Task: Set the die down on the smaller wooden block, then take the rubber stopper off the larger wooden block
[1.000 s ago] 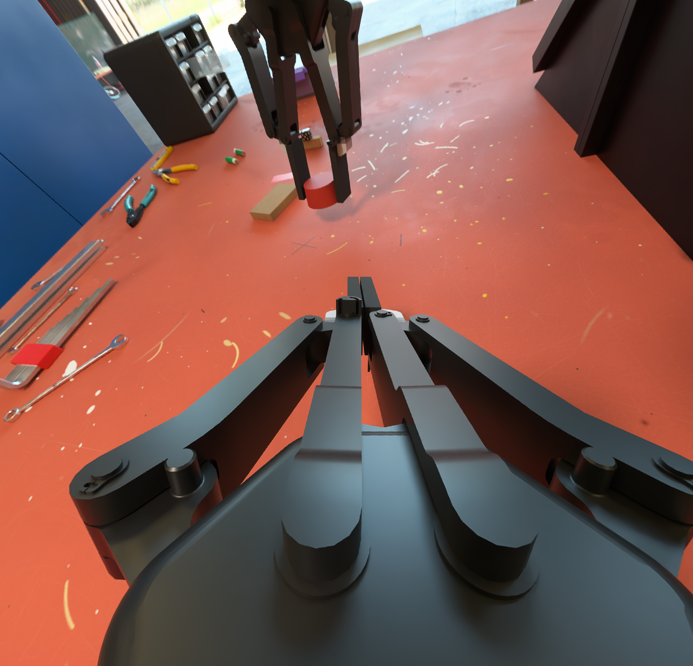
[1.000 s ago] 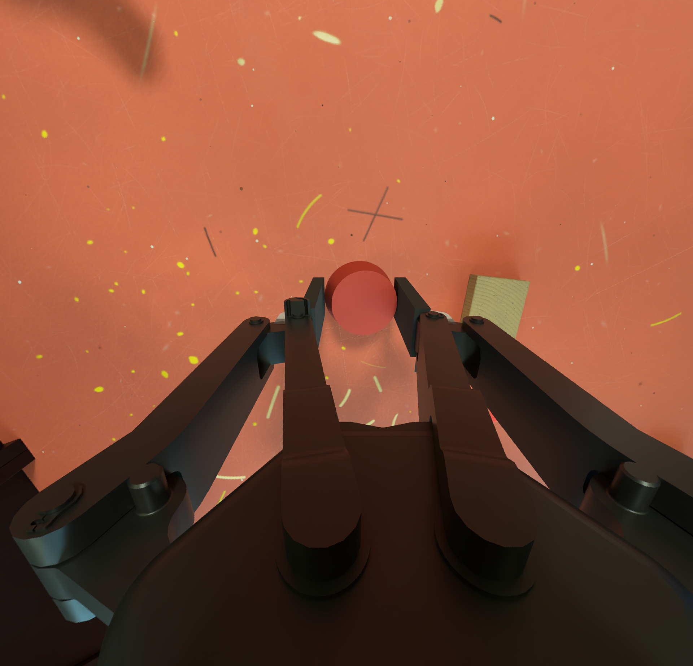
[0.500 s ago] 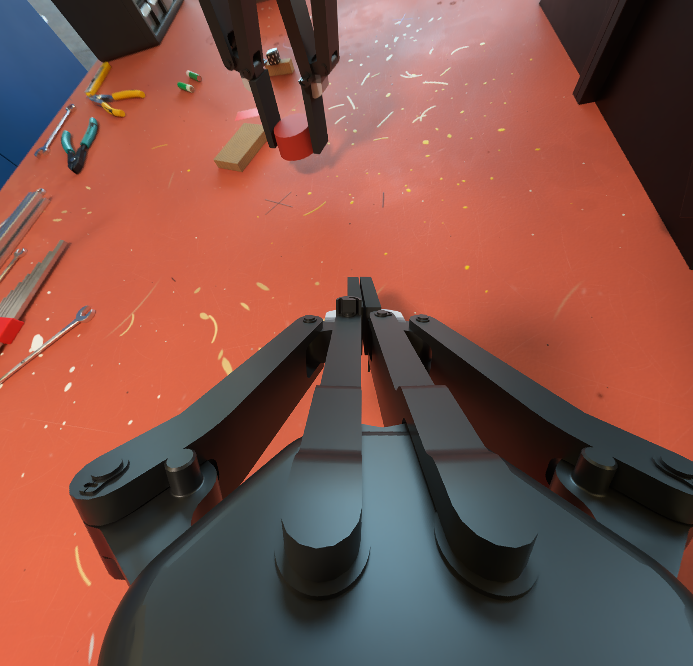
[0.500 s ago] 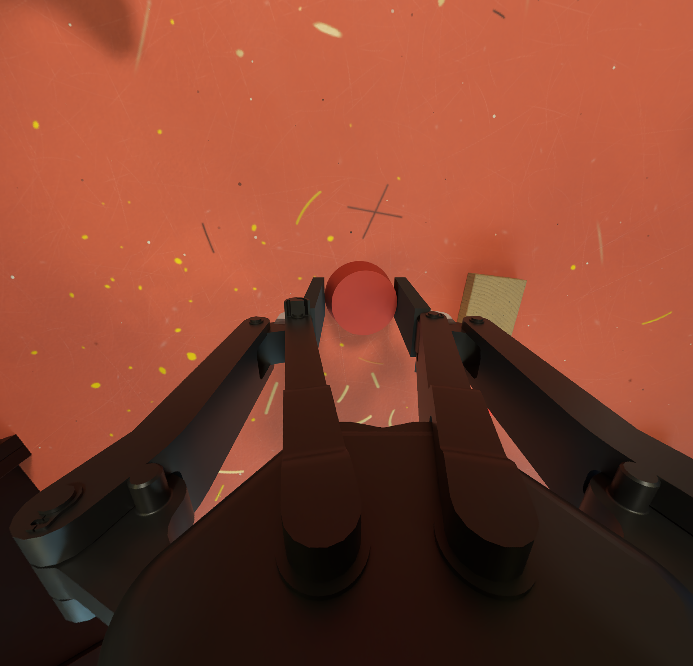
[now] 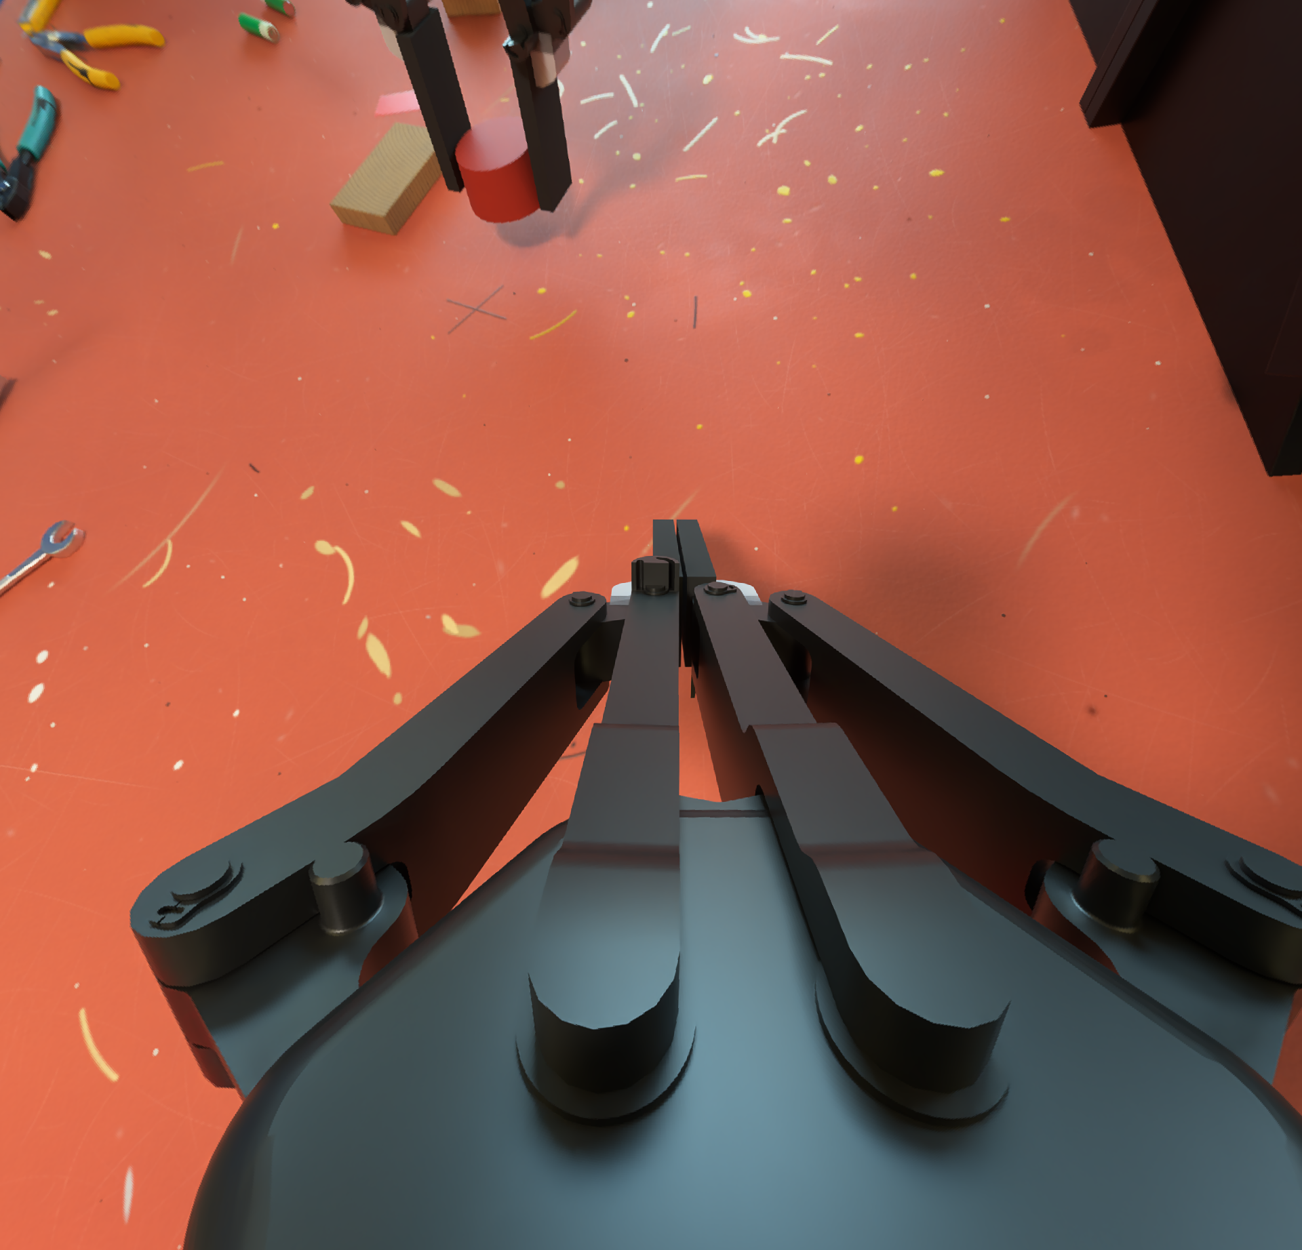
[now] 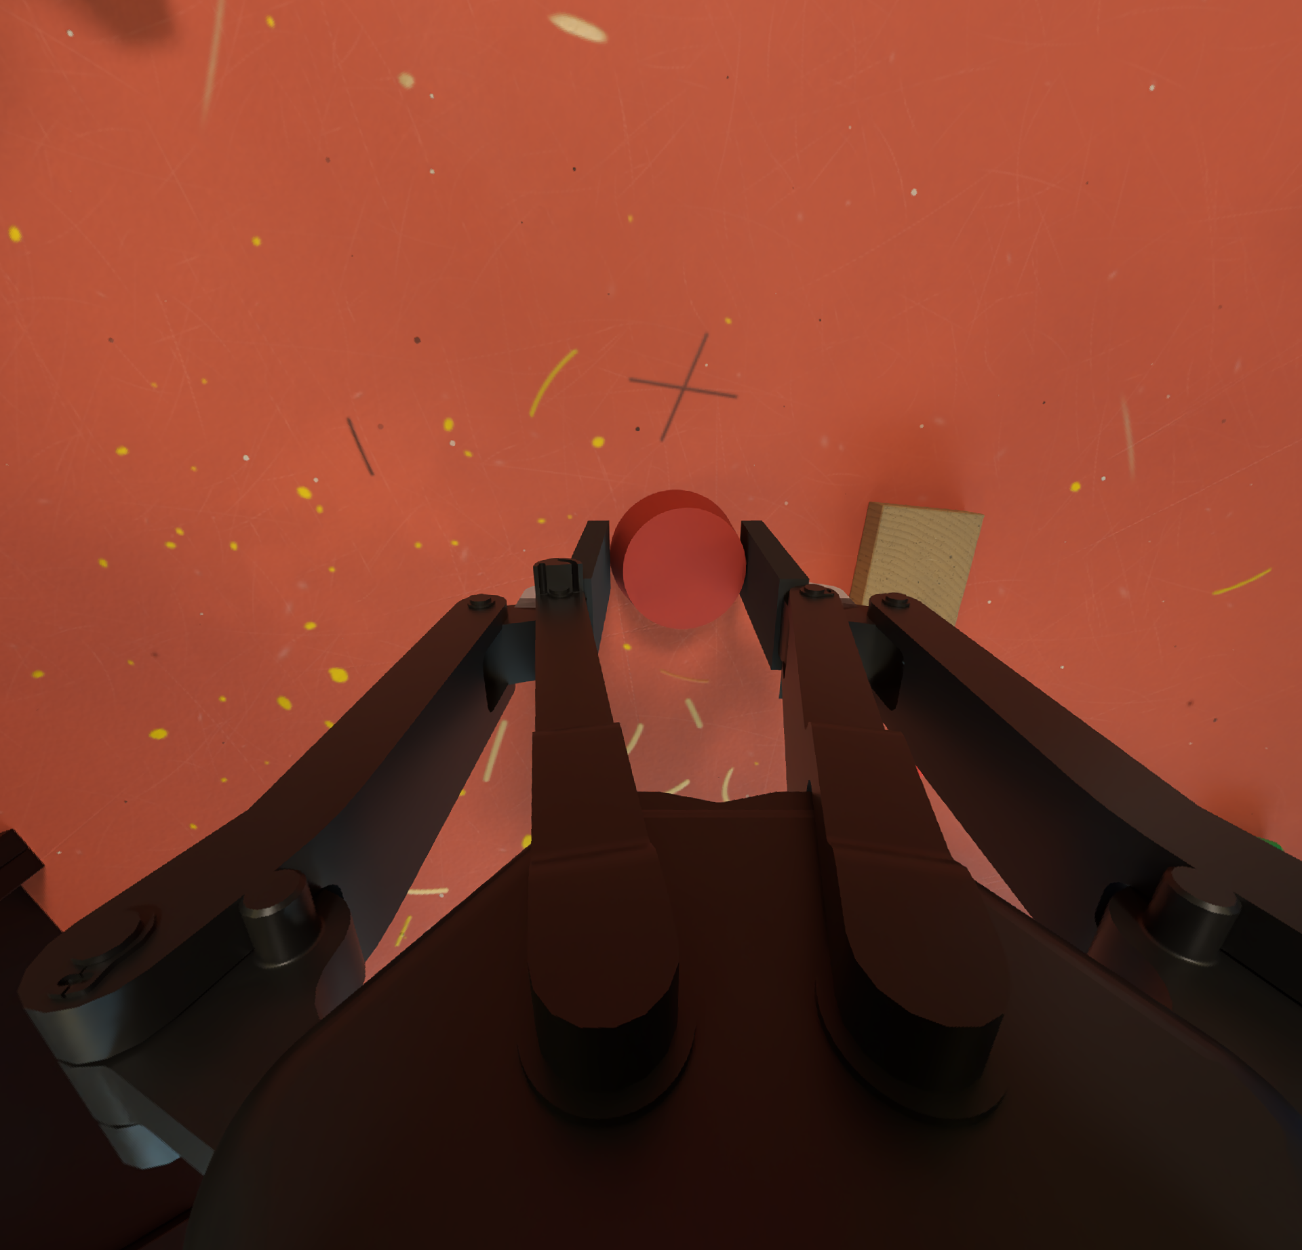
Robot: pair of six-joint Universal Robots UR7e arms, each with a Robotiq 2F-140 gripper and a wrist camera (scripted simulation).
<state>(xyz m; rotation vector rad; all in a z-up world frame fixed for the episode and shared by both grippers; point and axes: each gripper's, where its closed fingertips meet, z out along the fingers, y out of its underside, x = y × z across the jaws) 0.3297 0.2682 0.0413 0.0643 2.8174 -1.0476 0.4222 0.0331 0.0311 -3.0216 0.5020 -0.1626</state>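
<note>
Left dark-grey two-finger pincer (image 5: 675,536) – fingers pressed together, nothing between, angled low. Right black two-finger pincer (image 6: 675,562) – pointing down, fingertips clamped on the red cylindrical rubber stopper (image 6: 680,568).

My left claw (image 5: 676,536): matte dark-grey linkage, two slim inner bars flanked by wider outer arms, round pivot pins and small screws at the joints, white inserts behind the black pads, domed grey-blue base. Right claw (image 6: 676,561): same build, shaded brownish-black, flat rectangular pads.

Both wrist views look down, sharing larger wooden block (image 5: 386,179).
</note>
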